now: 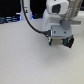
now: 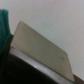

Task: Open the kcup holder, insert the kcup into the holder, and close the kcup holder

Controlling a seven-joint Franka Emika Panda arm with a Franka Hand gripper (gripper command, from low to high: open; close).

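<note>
Kcup holder (image 1: 65,42): cannot be made out; the black shape at the exterior view's right is at the gripper (image 1: 60,39), whose jaw state cannot be told; kcup unseen.

The kcup holder (image 1: 64,42) cannot be made out; the dark boxy shape at the exterior view's right is at the gripper, below the arm's white wrist. In the wrist view a flat grey panel shows, tilted in frame, above a dark edge. No kcup can be made out.
</note>
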